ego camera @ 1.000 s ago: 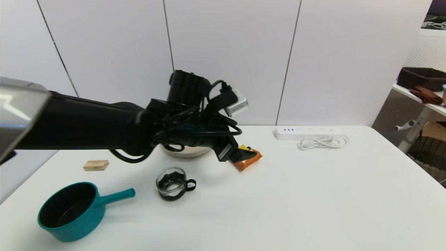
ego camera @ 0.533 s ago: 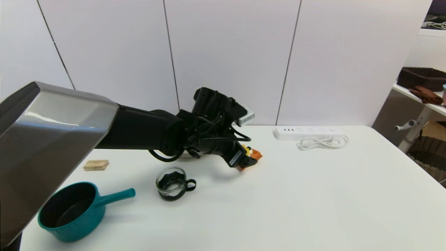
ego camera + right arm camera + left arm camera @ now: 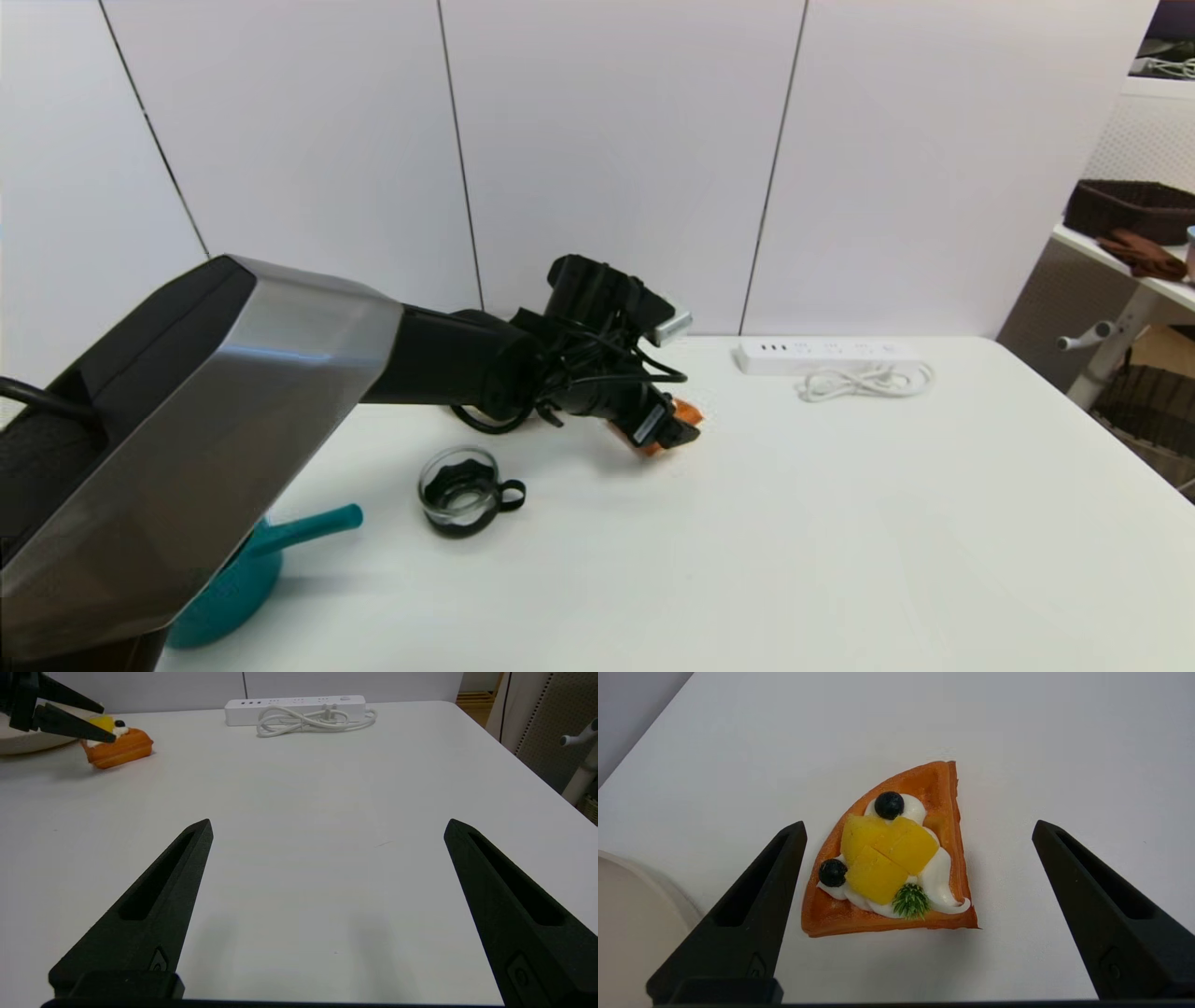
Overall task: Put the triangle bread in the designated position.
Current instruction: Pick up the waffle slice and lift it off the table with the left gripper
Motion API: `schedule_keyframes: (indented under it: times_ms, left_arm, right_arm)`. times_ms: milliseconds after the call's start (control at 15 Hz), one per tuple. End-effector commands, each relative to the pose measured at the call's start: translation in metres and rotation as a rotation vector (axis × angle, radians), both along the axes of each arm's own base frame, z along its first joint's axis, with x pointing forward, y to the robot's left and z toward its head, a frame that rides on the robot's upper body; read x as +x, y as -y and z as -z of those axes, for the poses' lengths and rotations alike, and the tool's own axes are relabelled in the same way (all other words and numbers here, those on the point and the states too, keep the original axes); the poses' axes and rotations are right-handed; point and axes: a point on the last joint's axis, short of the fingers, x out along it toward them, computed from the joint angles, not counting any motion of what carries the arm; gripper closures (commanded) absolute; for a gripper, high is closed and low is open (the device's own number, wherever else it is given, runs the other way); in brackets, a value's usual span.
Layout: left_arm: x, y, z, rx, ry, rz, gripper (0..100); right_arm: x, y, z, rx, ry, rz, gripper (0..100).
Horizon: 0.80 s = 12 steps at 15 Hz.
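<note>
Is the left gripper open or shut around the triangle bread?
Open. In the left wrist view the left gripper has its fingers spread wide either side of the triangle bread, which lies flat on the table, ungrasped.

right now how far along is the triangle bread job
Early. Done: the left gripper is over the triangle bread, fingers open on either side. In hand: nothing; the bread lies flat on the table. Left: close, lift, carry and place it. The right gripper hangs open, apart.
</note>
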Motion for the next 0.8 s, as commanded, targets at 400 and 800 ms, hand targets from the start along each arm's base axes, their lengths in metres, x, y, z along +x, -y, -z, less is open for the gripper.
schedule_keyframes:
  times_ms: [400, 800]
  left_arm:
    - [0.015, -0.010, 0.017, 0.022, -0.026, -0.037, 0]
    - [0.018, -0.009, 0.029, 0.039, -0.046, -0.037, 0]
  right_arm:
    - [0.000, 0.000, 0.000, 0.000, -0.002, -0.001, 0]
    - [0.000, 0.000, 0.000, 0.000, -0.002, -0.001, 0]
